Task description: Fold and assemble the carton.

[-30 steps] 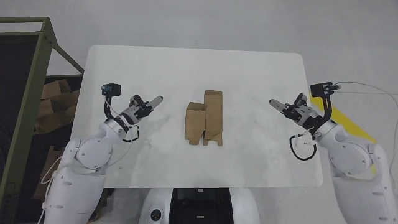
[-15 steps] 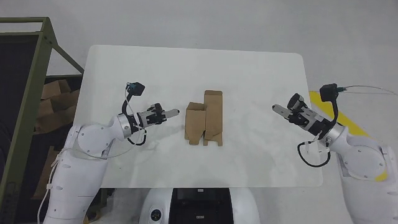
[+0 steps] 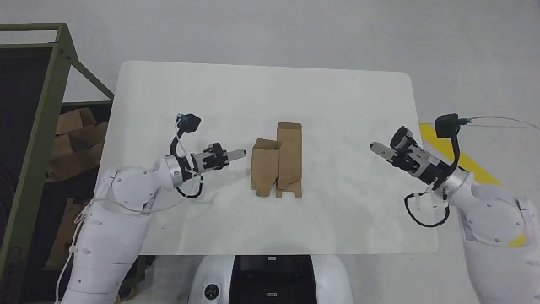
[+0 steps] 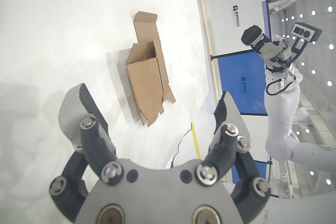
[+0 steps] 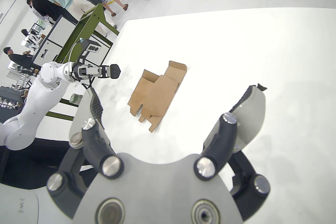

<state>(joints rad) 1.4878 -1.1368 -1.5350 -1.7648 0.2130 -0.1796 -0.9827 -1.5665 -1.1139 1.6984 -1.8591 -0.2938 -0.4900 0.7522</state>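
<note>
Left pincer (image 3: 237, 154) released, has closed in just left of carton (image 3: 277, 162) on counter (image 3: 253, 93); right pincer (image 3: 377, 147) released, well apart. First grasp likely next; folding not begun.

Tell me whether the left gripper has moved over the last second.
Yes. In the top view the left gripper has come closer to the carton, which has stayed put.

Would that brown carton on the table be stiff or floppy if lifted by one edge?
Probably light and bendy: the carton is thin cardboard with loose flaps, which would likely sag. One section stands partly open, so a squeeze could flatten it. On the smooth white table, a push would likely slide it, not tip it.
</note>
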